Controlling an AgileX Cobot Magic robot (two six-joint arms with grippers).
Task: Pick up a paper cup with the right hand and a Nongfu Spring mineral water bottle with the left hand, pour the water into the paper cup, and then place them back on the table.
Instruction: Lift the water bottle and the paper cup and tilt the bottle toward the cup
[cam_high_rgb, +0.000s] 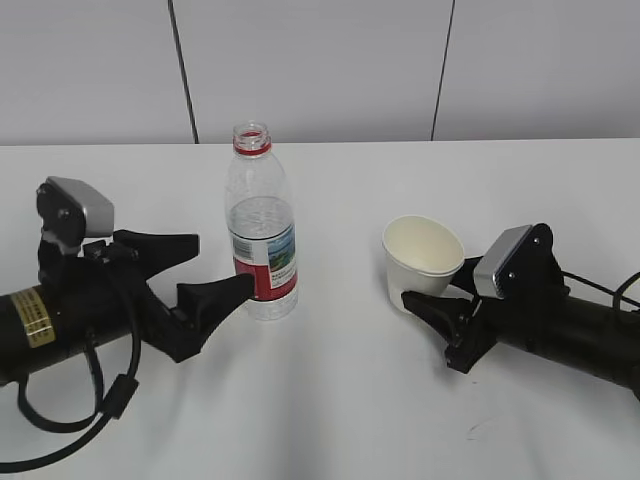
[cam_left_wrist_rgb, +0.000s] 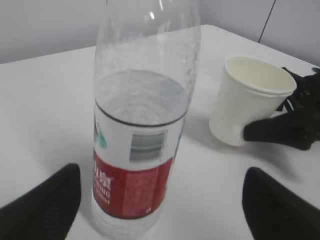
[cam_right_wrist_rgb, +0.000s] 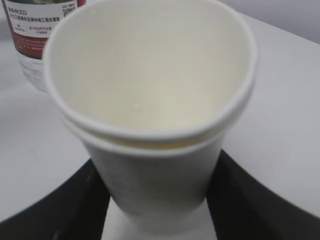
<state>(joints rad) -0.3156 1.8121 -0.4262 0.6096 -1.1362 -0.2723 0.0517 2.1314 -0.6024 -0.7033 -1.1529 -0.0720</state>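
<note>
Bottle is standing upright on the white tabletop, cap off, red neck ring showing, clear plastic, ribbed near the base, water filling it to about the top edge of the label. Label is reading red and white with a small green landscape panel, a barcode and white Chinese characters on the red band; fine print is showing in the right wrist view but too small to read, and no brand name is legible. Left pincer is sitting just left of the bottle with jaws spread wide, one finger tip touching or almost touching the label's lower edge, the other finger behind and apart from it; nothing is being gripped. Yellow sticker on the left arm body is carrying dark print, unreadable. Black cable is looping under that arm.

Paper cup is sitting right of the bottle, well apart from it, tilted with its mouth leaning away from the bottle. Plain white matte paper, rolled rim, cream inside, empty; the rim is looking doubled, like two cups nested. Right pincer is clamped on the cup's lower wall, black textured fingers pressing both sides. Silver-grey block is riding on the right wrist.
</note>
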